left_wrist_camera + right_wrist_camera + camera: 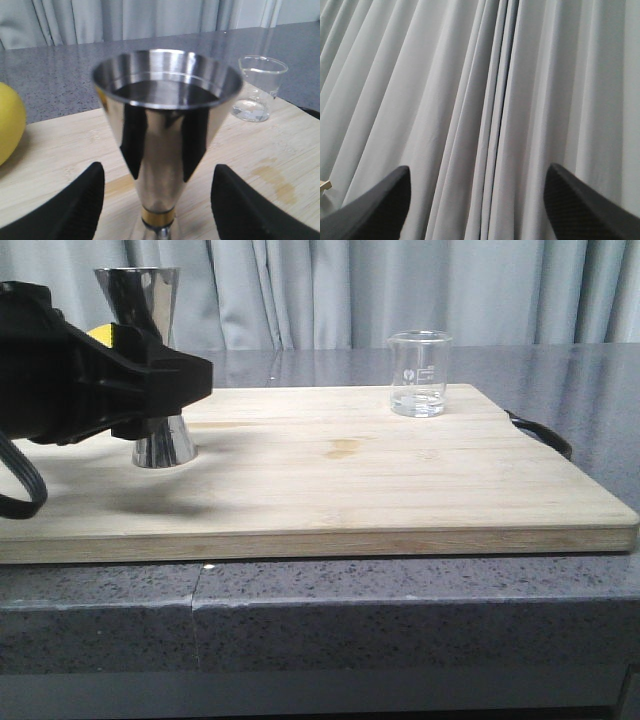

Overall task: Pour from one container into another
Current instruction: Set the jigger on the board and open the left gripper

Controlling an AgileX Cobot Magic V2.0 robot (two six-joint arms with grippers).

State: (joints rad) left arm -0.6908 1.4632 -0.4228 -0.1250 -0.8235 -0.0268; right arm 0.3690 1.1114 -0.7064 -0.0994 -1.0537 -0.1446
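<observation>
The steel jigger stands upright on the left of the wooden board; its gold band shows at the waist. My left gripper is open around it, a finger on each side, clear gaps to the metal. In the front view the left gripper covers the jigger's middle. The clear glass beaker stands at the board's far right, a little liquid in its bottom, also seen as the beaker beyond the jigger. My right gripper is open, facing only curtain, and is absent from the front view.
A yellow round object lies to the jigger's side on the board. A pale stain marks the board's middle. A black handle sticks out at the board's right end. The grey counter edge runs below.
</observation>
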